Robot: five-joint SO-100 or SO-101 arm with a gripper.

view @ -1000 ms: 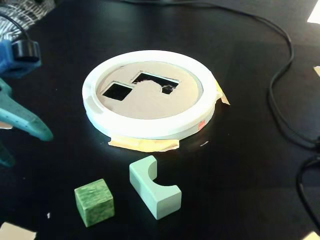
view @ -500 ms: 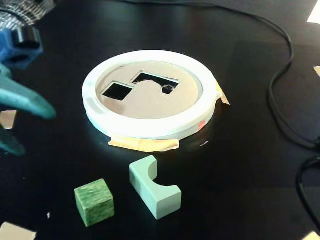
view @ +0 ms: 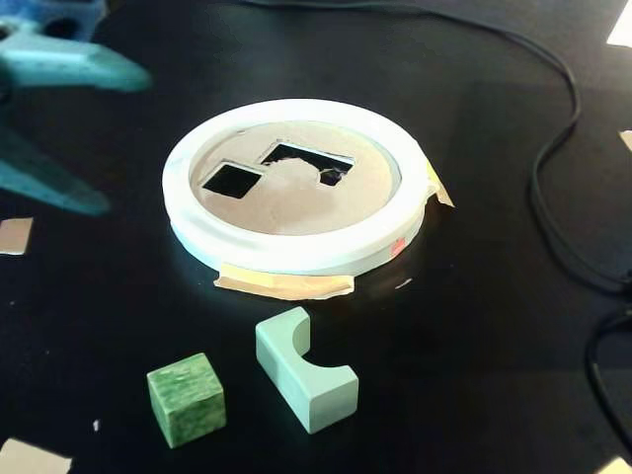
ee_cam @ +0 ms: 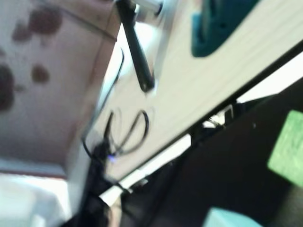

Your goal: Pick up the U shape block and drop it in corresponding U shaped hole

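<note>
Black tabletop [view: 474, 326] fills the fixed view. At its far left the teal gripper [view: 123, 138] hangs above the surface with its fingers spread wide, holding nothing. Toward the front sits the dark green cube [view: 186, 399], and just right of it the U shape block [view: 301, 367] lies on the table, notch facing right. Behind them, the U shaped hole [view: 306, 160] opens in the white-ringed cardboard disc [view: 296, 252]. The wrist view is blurred, perhaps showing the cube's edge at right.
</note>
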